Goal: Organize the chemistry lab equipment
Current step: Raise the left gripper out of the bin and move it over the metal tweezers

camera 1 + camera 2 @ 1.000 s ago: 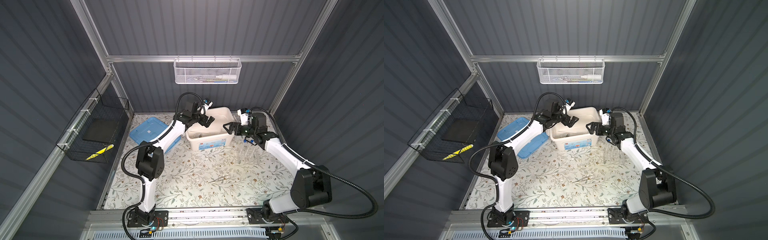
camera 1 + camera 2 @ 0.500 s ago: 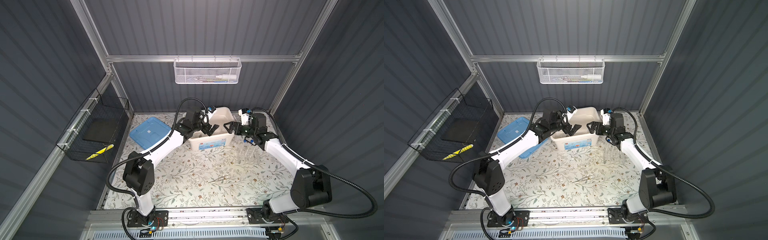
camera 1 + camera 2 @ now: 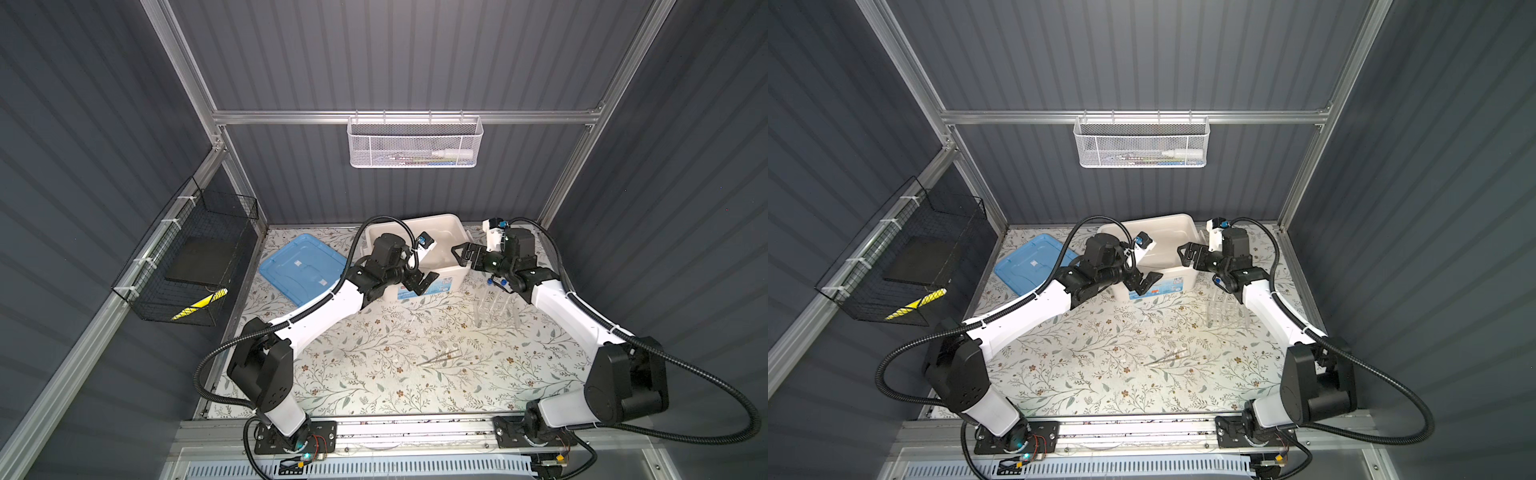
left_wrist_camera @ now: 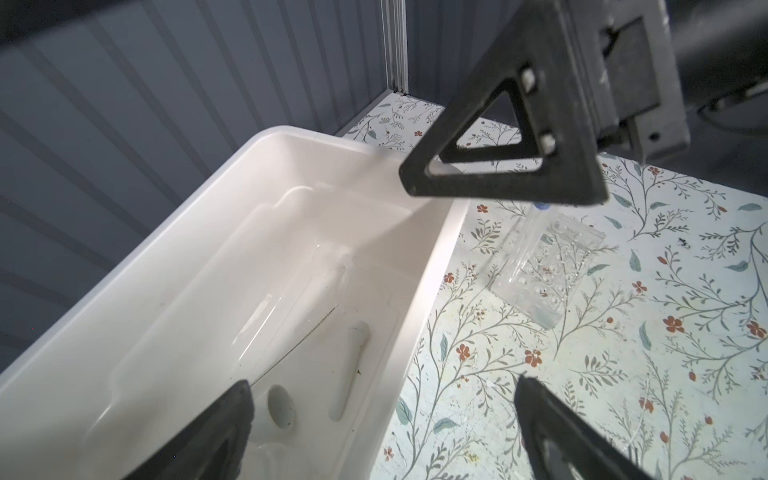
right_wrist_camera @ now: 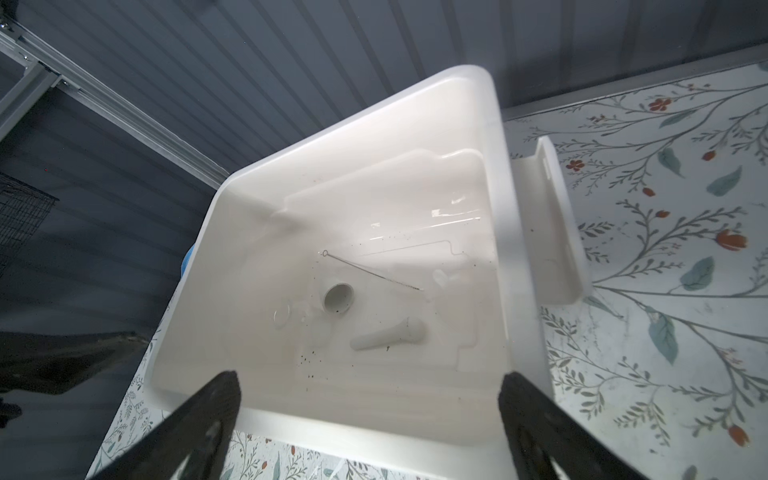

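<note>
Tools gaping, empty: left tool (image 3: 424, 282) and right tool (image 3: 458, 257) hover at box (image 3: 415, 219). Looks like loading step — next probably needs reaching for things still on table.

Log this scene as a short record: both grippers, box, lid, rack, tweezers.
Left gripper: open, empty, near the box's front edge
Right gripper: open, empty, at the box's right rim
Box: uncovered, at the back of the table; mortar and pestle inside
Lid: off, flat on the table left of the box
Rack: on the table right of the box, blue-capped tubes in it
Tweezers: lying on the table nearer the front, apart from the rest
</note>
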`<action>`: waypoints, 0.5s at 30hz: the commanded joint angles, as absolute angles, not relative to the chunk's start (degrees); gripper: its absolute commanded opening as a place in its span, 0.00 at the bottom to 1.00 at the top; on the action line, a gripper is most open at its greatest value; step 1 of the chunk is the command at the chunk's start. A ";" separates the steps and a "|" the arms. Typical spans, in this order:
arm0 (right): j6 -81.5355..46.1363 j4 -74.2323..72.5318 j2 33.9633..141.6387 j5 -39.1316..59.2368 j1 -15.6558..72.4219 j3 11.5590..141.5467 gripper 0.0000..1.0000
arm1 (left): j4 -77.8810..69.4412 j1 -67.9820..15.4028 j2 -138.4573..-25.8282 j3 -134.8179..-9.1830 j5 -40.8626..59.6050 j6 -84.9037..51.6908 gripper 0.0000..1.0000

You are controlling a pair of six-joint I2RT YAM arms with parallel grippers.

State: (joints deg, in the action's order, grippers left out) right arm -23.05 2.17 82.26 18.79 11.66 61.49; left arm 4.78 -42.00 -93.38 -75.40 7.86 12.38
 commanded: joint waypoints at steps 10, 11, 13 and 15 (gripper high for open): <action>-25.44 5.96 77.41 12.16 11.34 59.06 0.99 | 4.32 -46.58 -87.33 -65.98 7.20 9.32 1.00; -25.57 6.17 77.18 11.83 11.34 58.98 0.99 | 4.31 -47.27 -87.32 -65.28 7.29 9.17 1.00; -25.75 6.48 77.06 11.32 11.34 58.97 0.99 | 4.53 -48.58 -87.75 -64.18 7.88 8.86 1.00; -25.93 6.66 76.91 10.89 11.34 58.97 0.99 | 4.57 -49.99 -88.66 -62.98 9.07 8.31 1.00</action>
State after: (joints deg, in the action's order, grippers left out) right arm -25.36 5.48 77.97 12.49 11.64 59.53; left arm 4.19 -48.31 -88.58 -64.71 7.49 9.72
